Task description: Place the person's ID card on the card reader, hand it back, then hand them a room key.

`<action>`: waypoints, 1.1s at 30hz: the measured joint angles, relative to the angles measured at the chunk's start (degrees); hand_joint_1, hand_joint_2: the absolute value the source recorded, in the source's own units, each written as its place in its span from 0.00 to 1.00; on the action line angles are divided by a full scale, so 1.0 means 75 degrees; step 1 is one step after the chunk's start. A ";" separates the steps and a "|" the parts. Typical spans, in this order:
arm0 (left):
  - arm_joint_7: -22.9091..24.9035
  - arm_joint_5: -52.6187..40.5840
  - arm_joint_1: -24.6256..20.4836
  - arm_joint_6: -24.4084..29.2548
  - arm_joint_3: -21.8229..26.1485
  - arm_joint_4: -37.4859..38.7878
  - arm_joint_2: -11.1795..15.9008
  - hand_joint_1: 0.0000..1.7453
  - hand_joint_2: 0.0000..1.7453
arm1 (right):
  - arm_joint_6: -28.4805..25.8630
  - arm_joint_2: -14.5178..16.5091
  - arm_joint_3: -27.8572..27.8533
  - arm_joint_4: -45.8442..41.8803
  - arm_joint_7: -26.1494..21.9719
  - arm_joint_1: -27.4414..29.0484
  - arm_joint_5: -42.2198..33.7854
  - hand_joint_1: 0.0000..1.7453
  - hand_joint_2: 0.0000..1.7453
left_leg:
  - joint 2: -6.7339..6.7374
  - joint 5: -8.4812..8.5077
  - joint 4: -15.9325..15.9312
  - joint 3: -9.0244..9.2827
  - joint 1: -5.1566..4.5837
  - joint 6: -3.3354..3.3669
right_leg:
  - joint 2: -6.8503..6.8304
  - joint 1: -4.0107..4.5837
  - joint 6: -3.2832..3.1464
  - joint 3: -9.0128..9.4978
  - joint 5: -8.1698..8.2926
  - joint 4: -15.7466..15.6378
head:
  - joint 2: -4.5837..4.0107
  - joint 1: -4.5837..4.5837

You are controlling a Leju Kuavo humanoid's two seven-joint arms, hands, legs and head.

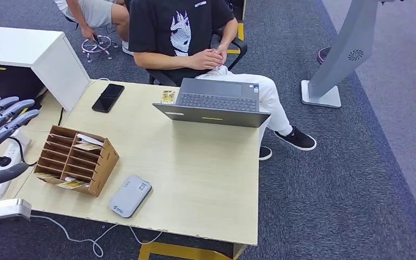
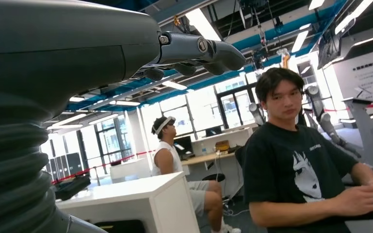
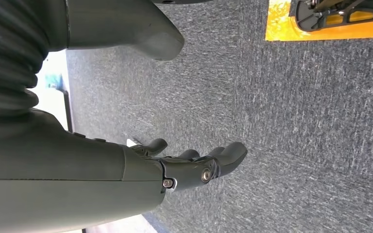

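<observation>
The left robot hand [image 1: 2, 138] is raised at the near left edge of the surface [image 1: 195, 173], fingers spread and grasping nothing. The right robot hand [image 3: 194, 167] hangs low over grey carpet, fingers loosely apart, also holding nothing.

A small yellowish card [image 1: 168, 97], probably the ID card, lies flat on the far side of the surface, just beside the left rear corner of the open laptop [image 1: 216, 103] and in front of the seated person [image 1: 181, 32]. The grey card reader [image 1: 130, 195] sits near the front edge, just beside the cardboard slot organizer [image 1: 76, 160], which holds a few cards (likely the room keys, though too small to read).

The main risks from here, as I judge them:

- The card lies flat and thin against the surface, so fingertips may slide over it or push it under the laptop rather than lift it.
- The reach from the left side crosses over the organizer and passes the black phone [image 1: 108, 97]; a low arm path could knock either.
- The laptop's edge crowds the card, leaving little room for fingers.
- A white power strip [image 1: 5, 162] and its cable lie under the raised left robot hand and could snag.
</observation>
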 joint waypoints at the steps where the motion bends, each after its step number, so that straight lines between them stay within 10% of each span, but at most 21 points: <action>1: 0.0010 -0.0026 0.0174 0.0007 0.0101 -0.0017 0.0000 0.00 1.00 | 0.0000 0.0000 -0.0017 0.0000 0.0006 0.0000 0.0001 0.00 1.00 | -0.0001 0.0000 0.0000 0.0000 0.0000 0.0000 | -0.0001 0.0000 0.0000 0.0000 0.0000 0.0000 | 0.0000 0.0000; 15: 0.0195 -0.1463 0.0962 0.1093 0.0009 0.0857 -0.1049 0.00 1.00 | 0.0012 0.0000 -0.0122 -0.0030 0.0040 -0.0013 0.0456 0.00 1.00 | -0.0006 0.0000 0.0000 0.0001 -0.0002 0.0000 | -0.0013 0.0000 0.0003 0.0002 -0.0002 -0.0001 | 0.0000 0.0000; 33: 0.0331 -0.3140 -0.0659 0.2650 -0.0896 0.3454 -0.2538 0.00 1.00 | 0.0031 0.0000 -0.0122 -0.0048 -0.0079 -0.0109 0.0805 0.00 1.00 | -0.0027 0.0008 0.0000 0.0000 -0.0003 0.0004 | -0.0040 0.0000 0.0004 0.0004 0.0001 -0.0005 | 0.0000 -0.0001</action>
